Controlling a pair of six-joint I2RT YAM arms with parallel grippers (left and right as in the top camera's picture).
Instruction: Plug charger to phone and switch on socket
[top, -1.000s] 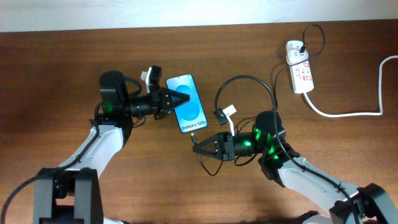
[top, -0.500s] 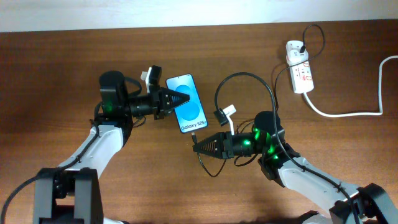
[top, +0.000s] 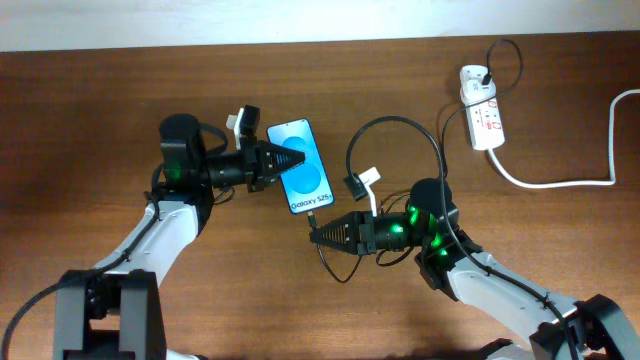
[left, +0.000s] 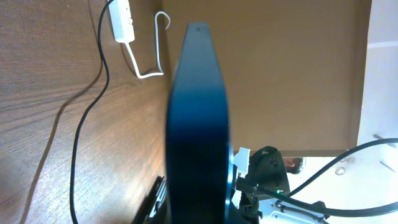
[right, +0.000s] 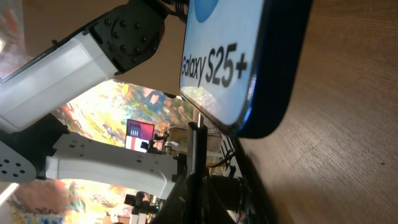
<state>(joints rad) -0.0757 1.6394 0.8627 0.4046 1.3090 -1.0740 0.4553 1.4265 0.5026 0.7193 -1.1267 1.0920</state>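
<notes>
**While your left gripper (top: 296, 159) pinches the phone (top: 312, 186), the charger (top: 396, 122) sits just below it**

Your phone is near the centre of the table (top: 80, 120); the socket (top: 481, 118) is well apart, far right. Your right gripper (top: 314, 236) is closed on the charger, with the connector tip (right: 198, 134) just beside the phone's lower edge.

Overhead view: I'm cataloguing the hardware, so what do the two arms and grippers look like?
The left arm and right arm have white shells on the long links and black round joints. The left gripper and right gripper are black and taper to a point. Green lights glow at the joints, brightest on the right arm. A white block sits by each wrist.
</notes>
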